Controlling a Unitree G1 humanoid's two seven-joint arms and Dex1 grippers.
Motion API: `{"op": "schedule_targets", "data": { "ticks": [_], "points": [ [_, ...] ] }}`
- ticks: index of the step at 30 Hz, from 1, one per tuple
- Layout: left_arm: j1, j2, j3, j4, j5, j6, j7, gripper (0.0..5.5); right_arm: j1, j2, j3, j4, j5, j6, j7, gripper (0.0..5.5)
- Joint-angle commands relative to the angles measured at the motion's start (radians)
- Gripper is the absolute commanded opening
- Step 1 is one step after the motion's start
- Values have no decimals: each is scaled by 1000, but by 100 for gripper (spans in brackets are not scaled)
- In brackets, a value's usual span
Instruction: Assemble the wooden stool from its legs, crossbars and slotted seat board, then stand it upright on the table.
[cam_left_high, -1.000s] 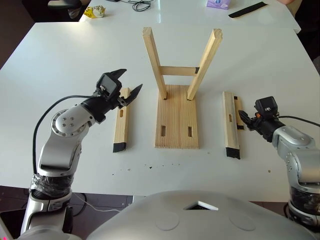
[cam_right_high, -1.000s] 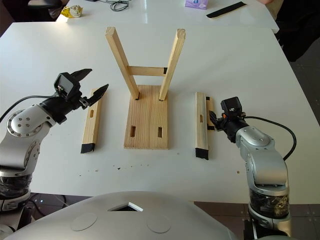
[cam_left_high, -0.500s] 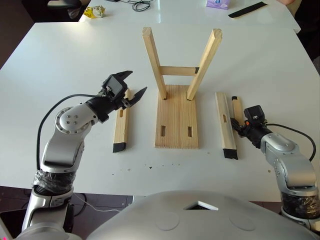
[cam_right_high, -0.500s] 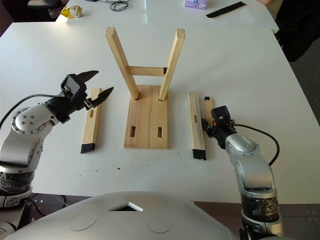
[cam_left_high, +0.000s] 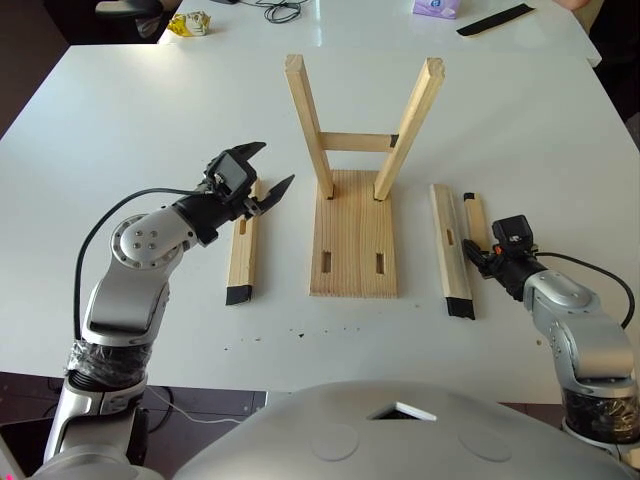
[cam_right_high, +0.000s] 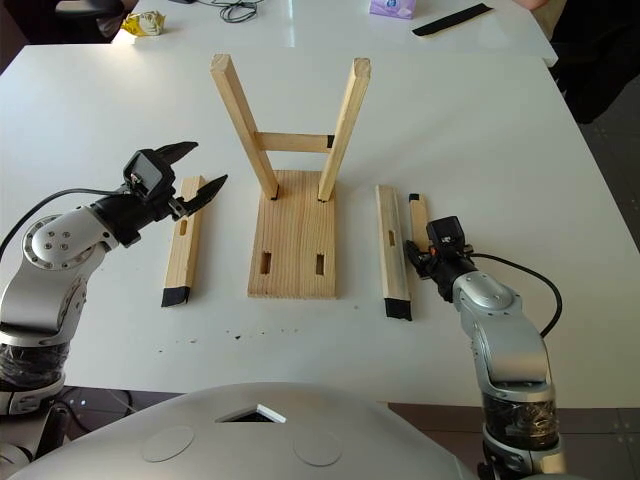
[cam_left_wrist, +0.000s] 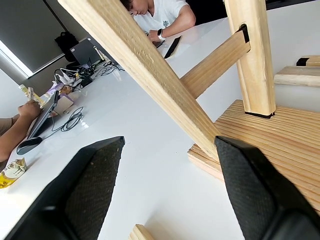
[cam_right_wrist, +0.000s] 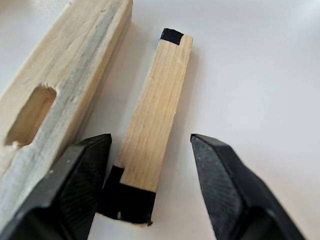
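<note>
The white table carries all the stool parts. The slotted seat board lies flat at its middle. Two legs, one on the left and one on the right, stand in its far slots and splay outward. A joined crossbar links them partway up, and the two near slots of the board are open. A loose left leg lies flat just beside the board's left edge, its black-tipped end toward the robot. A loose right leg lies the same way on the board's right side. Just beyond that leg, parallel and nearly touching it, lies the short loose crossbar with black tips at both ends. The left gripper hovers over the far end of the loose left leg. Its fingers are spread wide with nothing between them, and they point toward the left standing leg. The right gripper sits low at the table, fingers parted, straddling the near end of the loose crossbar. The finger next to the loose right leg seems to press against the crossbar's black tip, though contact is hard to judge. The other finger stands clear of the wood.
</note>
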Motion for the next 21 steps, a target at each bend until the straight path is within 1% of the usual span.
{"op": "schedule_targets", "data": {
  "ticks": [1, 5, 7, 8, 16, 21],
  "points": [
    [-16, 5, -2, -2, 5, -2, -14, 336, 29, 7, 18, 9, -6, 26, -9, 235],
    [-23, 2, -1, 4, 6, -1, -13, 336, 25, 4, 21, 14, -7, 24, -9, 175],
    [-28, -1, 5, 9, 3, 1, -10, 336, 20, -1, 20, 18, -8, 19, -7, 137],
    [-31, -2, 9, 13, 1, 3, -8, 336, 16, -3, 19, 21, -9, 18, -7, 131],
    [-60, -10, 41, 36, -18, 18, 2, 336, -12, -11, -4, 67, -13, -18, -6, 131],
    [-84, -12, 87, 53, -39, 33, 14, 336, -89, -33, -52, 89, 6, -82, 19, 131]
  ]
}}
